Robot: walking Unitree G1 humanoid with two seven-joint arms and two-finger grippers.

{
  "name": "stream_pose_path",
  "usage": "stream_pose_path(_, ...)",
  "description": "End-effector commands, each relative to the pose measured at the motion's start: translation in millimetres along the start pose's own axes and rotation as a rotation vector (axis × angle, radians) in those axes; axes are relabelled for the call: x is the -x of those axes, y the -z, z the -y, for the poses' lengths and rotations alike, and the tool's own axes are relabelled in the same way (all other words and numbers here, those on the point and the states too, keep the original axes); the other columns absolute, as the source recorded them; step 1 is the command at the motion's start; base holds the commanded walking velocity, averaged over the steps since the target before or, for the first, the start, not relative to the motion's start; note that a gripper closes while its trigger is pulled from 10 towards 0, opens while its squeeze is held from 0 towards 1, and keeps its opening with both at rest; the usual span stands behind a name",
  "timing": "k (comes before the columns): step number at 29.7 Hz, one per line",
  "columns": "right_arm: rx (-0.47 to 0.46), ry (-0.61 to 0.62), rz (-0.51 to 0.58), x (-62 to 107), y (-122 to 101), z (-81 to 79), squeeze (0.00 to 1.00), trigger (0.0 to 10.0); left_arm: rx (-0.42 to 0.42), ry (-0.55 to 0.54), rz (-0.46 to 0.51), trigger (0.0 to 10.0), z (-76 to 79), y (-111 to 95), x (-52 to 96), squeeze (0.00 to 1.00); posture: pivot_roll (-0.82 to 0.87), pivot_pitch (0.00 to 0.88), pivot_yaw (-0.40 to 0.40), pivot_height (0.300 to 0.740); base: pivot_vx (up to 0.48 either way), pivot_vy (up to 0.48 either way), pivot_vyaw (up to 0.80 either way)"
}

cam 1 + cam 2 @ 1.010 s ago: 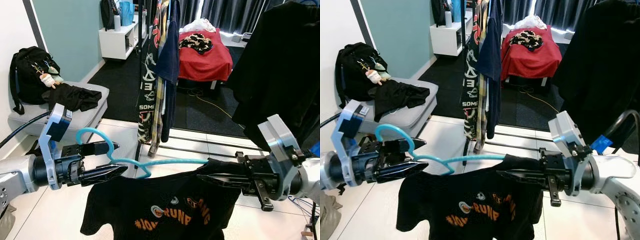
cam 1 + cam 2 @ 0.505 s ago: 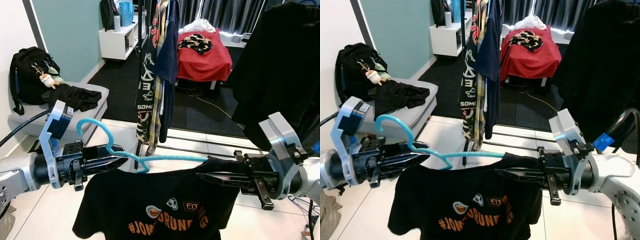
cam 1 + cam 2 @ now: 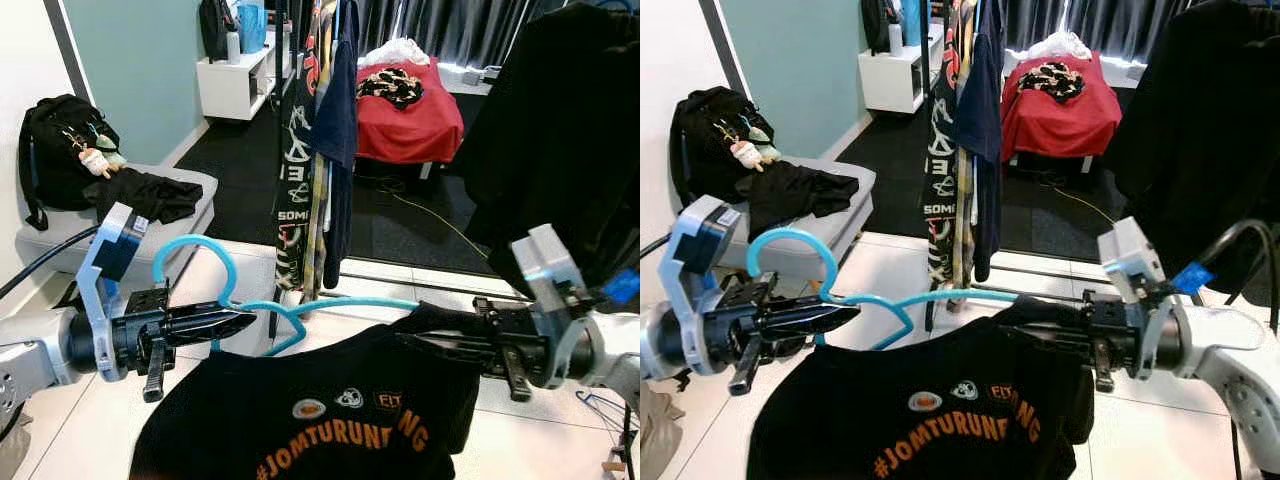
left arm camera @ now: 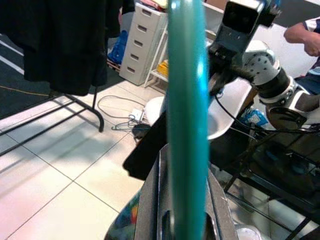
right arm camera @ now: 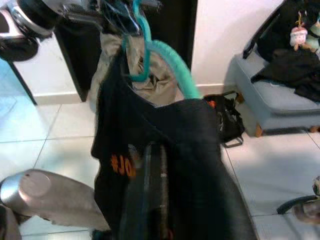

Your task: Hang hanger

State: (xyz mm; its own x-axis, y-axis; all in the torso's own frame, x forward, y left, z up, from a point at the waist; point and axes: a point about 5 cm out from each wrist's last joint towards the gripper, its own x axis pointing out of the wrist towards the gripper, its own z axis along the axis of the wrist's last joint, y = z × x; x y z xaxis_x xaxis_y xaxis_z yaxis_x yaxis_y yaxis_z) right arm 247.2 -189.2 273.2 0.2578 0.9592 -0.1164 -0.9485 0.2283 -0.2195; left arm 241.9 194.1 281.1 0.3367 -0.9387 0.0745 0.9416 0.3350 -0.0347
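The black T-shirt (image 3: pixel 330 410) carries orange lettering reading "#JOMTURUN" and further letters lost in a fold near its right side, with 3 small logos above, the right one a rectangle reading "FIT". Left of the shirt, the left gripper (image 3: pixel 225 323) has its 2 black fingers clamped together on the teal hanger (image 3: pixel 250 305), just below the hook, which curls up above the fingers. The hanger's right arm runs across and disappears under the shirt's shoulder. At the shirt's right shoulder, the right gripper (image 3: pixel 425 340) has its fingers closed together on the black cloth. Behind the shirt, a rack of hanging clothes (image 3: pixel 318 150) shows white letters "SOM", cut off by folds. The shirt's lower hem is cut off by the frame edge.
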Motion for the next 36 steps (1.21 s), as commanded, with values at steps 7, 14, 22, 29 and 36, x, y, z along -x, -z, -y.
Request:
stream_pose_path(7, 0.123, 0.113, -0.066, -0.6, -1, 16.4, 0.00, 10.0, -0.026, 0.022, 0.015, 0.0, 5.0, -5, -3.1, 0.00, -0.06, 0.182, -0.024, 0.740, 0.000, 0.000, 0.00)
stream_pose_path(14, 0.331, 0.372, -0.181, 22.4, -4, 47.2, 0.00, 10.0, -0.047, 0.021, -0.031, 0.0, 4.7, 1, -4.3, 0.00, -0.07, 0.184, -0.022, 0.740, 0.000, 0.000, 0.00)
stream_pose_path(22, 0.528, 0.781, -0.108, 44.8, -24, 71.9, 0.00, 10.0, -0.088, -0.081, -0.039, 0.0, -7.4, 7, -12.6, 0.00, -0.08, 0.187, -0.017, 0.740, 0.000, 0.000, 0.00)
stream_pose_path(29, 0.465, 0.726, -0.067, 31.6, -8, 61.2, 0.00, 10.0, -0.115, -0.123, -0.011, 0.0, -11.5, 3, -20.6, 0.00, -0.07, 0.188, -0.011, 0.740, 0.000, 0.000, 0.00)
stream_pose_path(36, 0.259, 1.014, 0.141, 8.7, 13, 61.0, 0.00, 10.0, -0.250, -0.398, 0.019, 0.0, -35.3, -19, -26.4, 0.00, -0.07, 0.188, -0.012, 0.740, 0.000, 0.000, 0.00)
